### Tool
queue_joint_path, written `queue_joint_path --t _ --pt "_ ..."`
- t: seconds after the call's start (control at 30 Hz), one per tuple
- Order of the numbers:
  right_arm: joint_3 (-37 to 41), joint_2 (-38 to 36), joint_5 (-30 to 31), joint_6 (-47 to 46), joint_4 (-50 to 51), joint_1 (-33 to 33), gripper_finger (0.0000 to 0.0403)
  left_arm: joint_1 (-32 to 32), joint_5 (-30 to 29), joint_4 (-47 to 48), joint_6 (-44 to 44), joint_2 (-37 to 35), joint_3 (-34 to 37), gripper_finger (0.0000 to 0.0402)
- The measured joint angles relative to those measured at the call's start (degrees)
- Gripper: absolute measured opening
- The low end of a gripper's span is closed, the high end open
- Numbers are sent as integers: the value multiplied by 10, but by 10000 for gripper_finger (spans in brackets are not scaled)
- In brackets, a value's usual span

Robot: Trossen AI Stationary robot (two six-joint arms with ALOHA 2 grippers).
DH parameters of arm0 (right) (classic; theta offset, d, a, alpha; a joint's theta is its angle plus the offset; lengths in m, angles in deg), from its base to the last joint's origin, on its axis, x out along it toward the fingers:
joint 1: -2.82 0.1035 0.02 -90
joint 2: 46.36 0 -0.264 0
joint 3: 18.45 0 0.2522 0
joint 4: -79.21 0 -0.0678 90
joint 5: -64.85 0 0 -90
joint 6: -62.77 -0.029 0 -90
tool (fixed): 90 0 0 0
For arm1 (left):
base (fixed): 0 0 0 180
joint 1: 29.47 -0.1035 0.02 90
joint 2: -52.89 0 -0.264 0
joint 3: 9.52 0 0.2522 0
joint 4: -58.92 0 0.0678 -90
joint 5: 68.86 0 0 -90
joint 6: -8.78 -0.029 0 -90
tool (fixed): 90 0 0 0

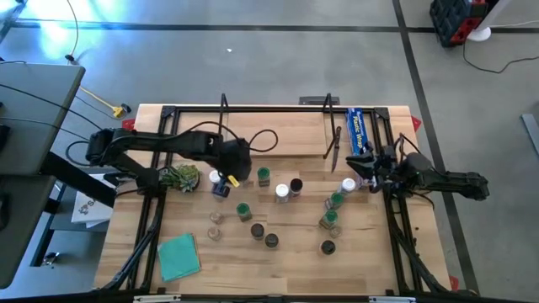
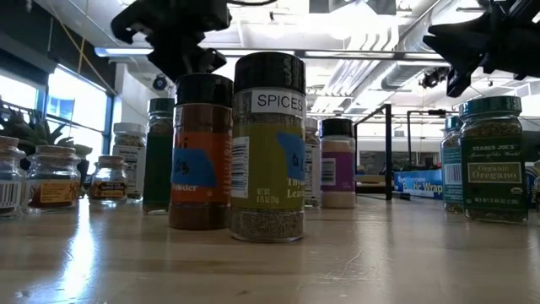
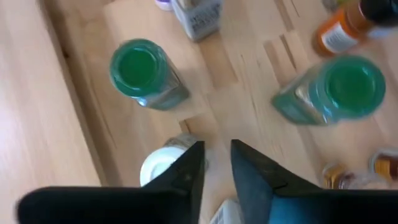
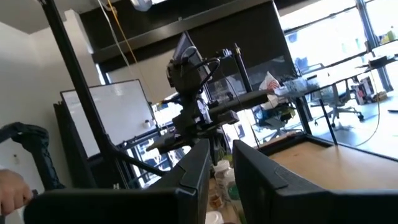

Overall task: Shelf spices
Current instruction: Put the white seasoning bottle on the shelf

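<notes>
I see L gripper [image 3: 214, 163] slightly parted over white-lid jar [image 3: 163, 165], holding nothing; R gripper [image 4: 221, 163] near-closed, empty, above worktop [image 1: 370, 244].

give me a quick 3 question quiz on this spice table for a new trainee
1. True or false: the left claw is above the teal cloth.
2. In the low view, what colour is the lid of the front jar labelled SPICES? A white, B black, C green.
3. Fill in: the blue wrap box lies closest to the ___ claw.

Key:
1. False. It is over the group of spice jars, and the cloth lies apart at the table's front left.
2. B.
3. Right; the right claw is just in front of the box.
</notes>
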Motion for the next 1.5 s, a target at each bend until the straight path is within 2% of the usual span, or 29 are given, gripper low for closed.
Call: queue_joint_path --t 0.33,0.47,0.7,0.9,1.03,1.27,1.5 --pt "0 0 5 4 7 0 66 -19 -40 8 -33 6 0 264" --pt "0 0 7 4 9 0 66 -43 -31 12 -47 34 0 293" --pt "0 0 7 0 9 0 66 -54 -26 29 -98 90 0 296" --pt "0 0 7 0 9 0 66 -52 -27 28 -79 116 0 291" --pt "0 0 7 0 9 0 66 -52 -27 27 -56 122 0 269" --pt "0 0 7 0 9 0 66 -53 -23 24 -12 117 0 196" --pt "0 0 7 0 9 0 66 -59 -5 47 34 117 -20 194"
